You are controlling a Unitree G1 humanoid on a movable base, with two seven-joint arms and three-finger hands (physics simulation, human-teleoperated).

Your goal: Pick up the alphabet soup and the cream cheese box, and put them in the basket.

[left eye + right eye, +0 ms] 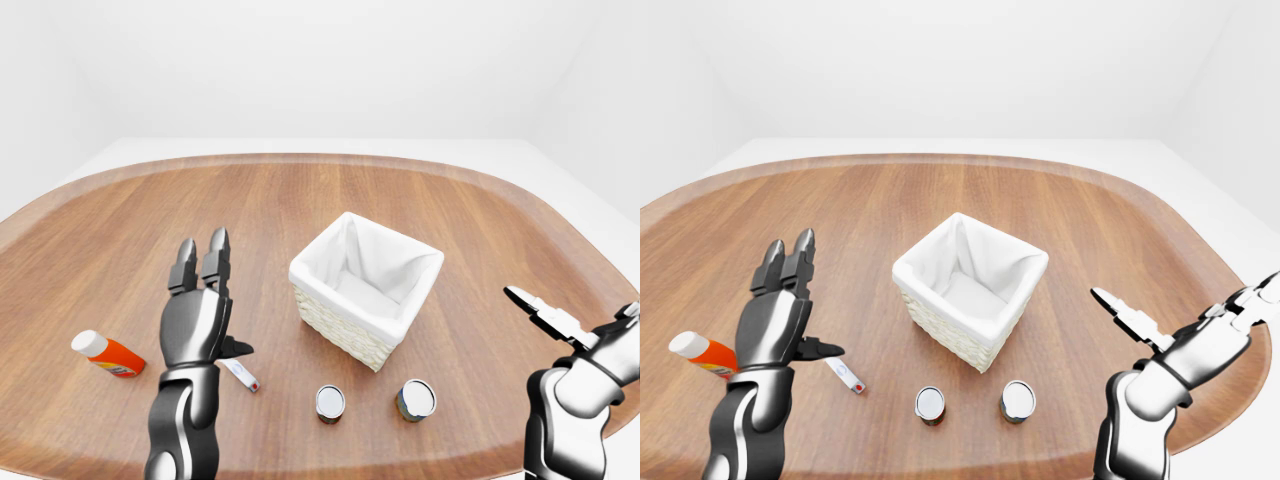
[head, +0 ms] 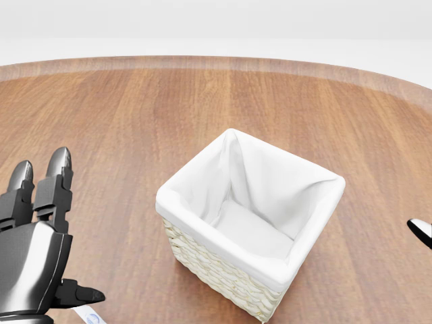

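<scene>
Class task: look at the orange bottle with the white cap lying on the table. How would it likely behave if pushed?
The orange bottle lies on its side and looks round, so it would probably roll. It looks small, so likely light. Its glossy surface may prove slippery.

Basket mouth unobstructed; two cans below.

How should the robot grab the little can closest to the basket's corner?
The can stands upright, its round lid facing up. Probably best to come down from above with the right hand, which is nearer and open, and close the fingers around its curved side wall, clear of the basket.
</scene>
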